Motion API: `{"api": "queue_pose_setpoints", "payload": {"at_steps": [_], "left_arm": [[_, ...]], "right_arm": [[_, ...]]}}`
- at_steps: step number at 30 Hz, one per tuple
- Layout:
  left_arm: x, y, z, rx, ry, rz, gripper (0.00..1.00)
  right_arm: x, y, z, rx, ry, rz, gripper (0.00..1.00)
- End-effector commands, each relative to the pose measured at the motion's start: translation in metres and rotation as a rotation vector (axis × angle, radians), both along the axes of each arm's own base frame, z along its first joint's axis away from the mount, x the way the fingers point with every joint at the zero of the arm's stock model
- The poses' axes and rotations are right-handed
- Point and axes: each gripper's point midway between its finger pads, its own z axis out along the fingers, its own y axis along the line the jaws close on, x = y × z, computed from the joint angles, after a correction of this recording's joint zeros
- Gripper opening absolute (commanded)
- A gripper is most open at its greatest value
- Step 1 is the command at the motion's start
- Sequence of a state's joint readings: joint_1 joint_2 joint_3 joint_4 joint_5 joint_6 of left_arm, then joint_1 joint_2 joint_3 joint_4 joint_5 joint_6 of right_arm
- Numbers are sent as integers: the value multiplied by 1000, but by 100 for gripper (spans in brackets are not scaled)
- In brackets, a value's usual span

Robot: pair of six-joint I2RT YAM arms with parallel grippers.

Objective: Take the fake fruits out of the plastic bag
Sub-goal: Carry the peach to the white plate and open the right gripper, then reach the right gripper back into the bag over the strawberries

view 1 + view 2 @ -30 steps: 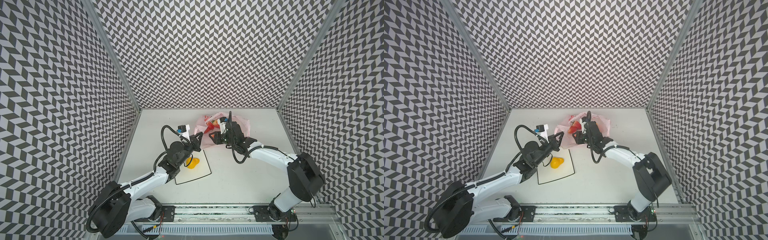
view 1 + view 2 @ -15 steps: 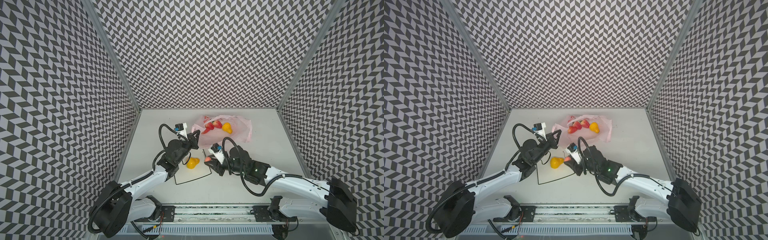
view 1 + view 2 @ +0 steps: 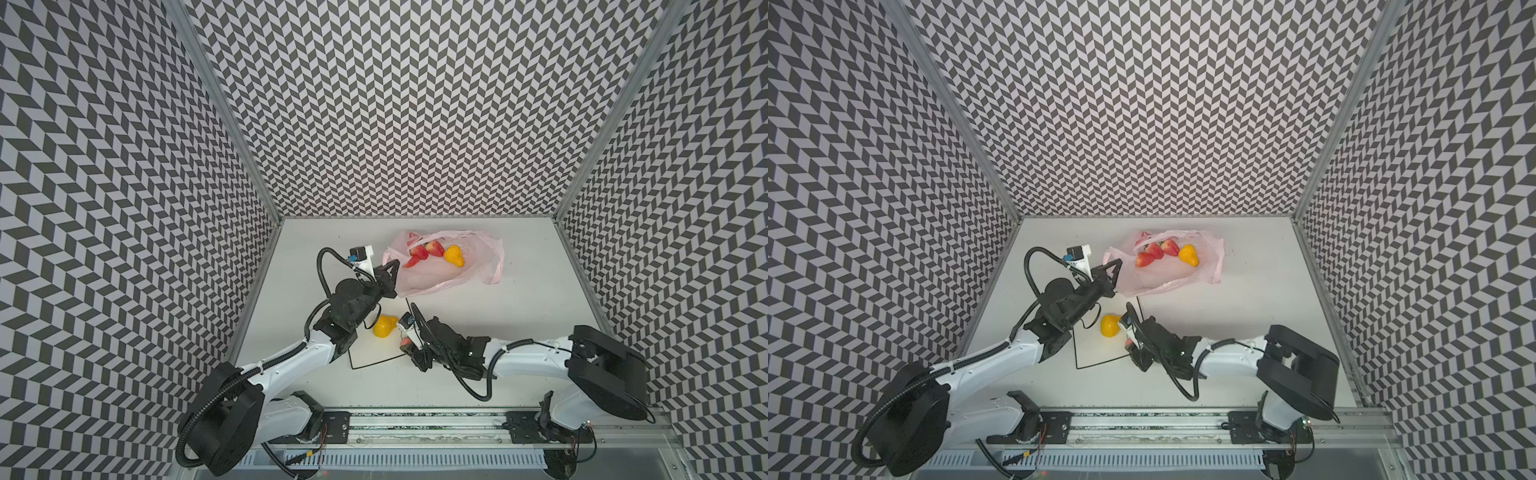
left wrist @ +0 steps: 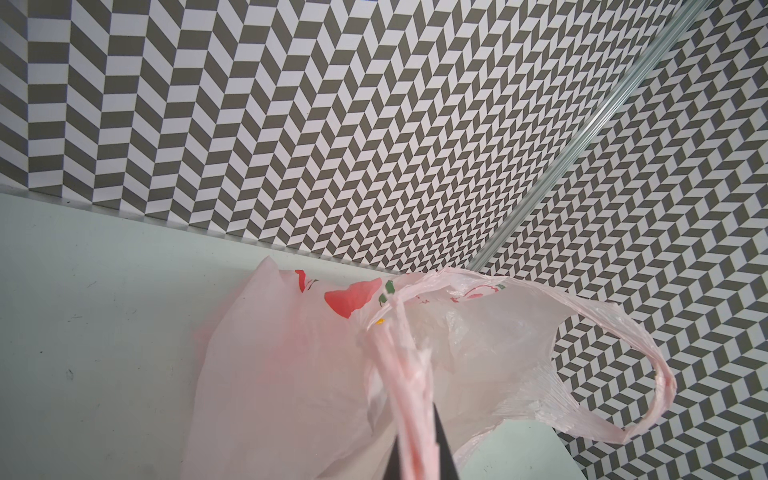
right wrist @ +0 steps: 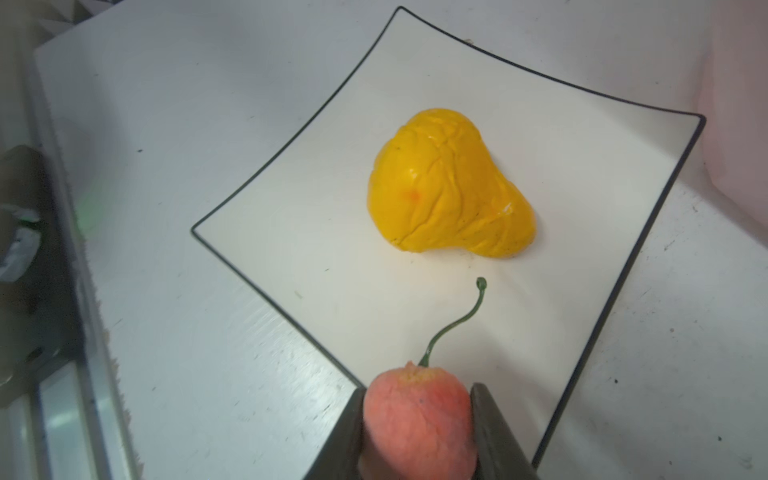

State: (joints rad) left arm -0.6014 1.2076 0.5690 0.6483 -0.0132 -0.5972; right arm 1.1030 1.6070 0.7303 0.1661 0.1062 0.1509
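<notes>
The white counter [image 3: 519, 316] carries everything. Toward its far side lies the plastic bag [image 3: 457, 272], pale pink, crinkled and slumped open, with one handle loop [image 4: 658, 374] hanging free in the left wrist view. Nearer, between the two arms, sits a square white plate [image 3: 374, 353] with a thin black rim. Its far corner is just beside the bag's near edge.

The left tool [image 3: 392, 266] is at the bag's left edge. Its jaws are pressed together on a bunched strand of the bag's other handle, and the strand runs taut from the bag's mouth down between the dark fingertips [image 4: 442, 457].

The right tool [image 5: 419, 432] is at the plate's near right corner. Its jaws are spread only partway and pinch a pink peach [image 5: 415, 419] between them, with the thin green stem curling out over the plate. Whether the peach touches the plate cannot be told.

One yellow pear [image 5: 444, 183], dented and creased, lies on its side on the plate, apart from the peach. A second pear [image 3: 454, 255] lies inside the bag. Just beside it, to the left, is a cluster of three red fruits [image 3: 1154, 250], also inside the bag.
</notes>
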Motion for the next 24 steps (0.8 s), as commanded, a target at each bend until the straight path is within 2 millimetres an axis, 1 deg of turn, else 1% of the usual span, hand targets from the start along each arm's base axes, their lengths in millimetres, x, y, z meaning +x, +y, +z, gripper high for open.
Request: {"api": "queue_pose_setpoints", "payload": {"at_steps": [1,5,6,8,10,12,15,17,19,21,24], "left_arm": [[-2,3,12,-19,-18,3,0],[-2,3,12,-18,-18,4,0],[-2,3,12,-18,-17,3,0],[-2,4,12,-19,-18,4,0],[-3,4,12,-19,-18,3,0],[-3,4,13,-19,-21,4,0],[-3,4,14,-20,-22,4,0],[-3,4,14,-19,-25,3,0],[-3,4,15,-20,-27,3,0],[-3,4,14,-18,-27,3,0],[-4,3,15,-18,-30,-5,0]], "right_arm": [[27,17,15,83,-30,-129,29],[32,21,0,43,-5,-160,33],[33,21,-3,35,-2,-161,36],[34,22,-6,33,1,-162,46],[32,24,-5,47,5,-155,54],[31,26,0,67,8,-143,60],[28,27,14,106,0,-126,67],[25,24,30,133,-14,-114,69],[19,19,48,161,-33,-86,69],[12,12,72,195,-67,-53,68],[6,-5,108,229,-138,-35,64]]}}
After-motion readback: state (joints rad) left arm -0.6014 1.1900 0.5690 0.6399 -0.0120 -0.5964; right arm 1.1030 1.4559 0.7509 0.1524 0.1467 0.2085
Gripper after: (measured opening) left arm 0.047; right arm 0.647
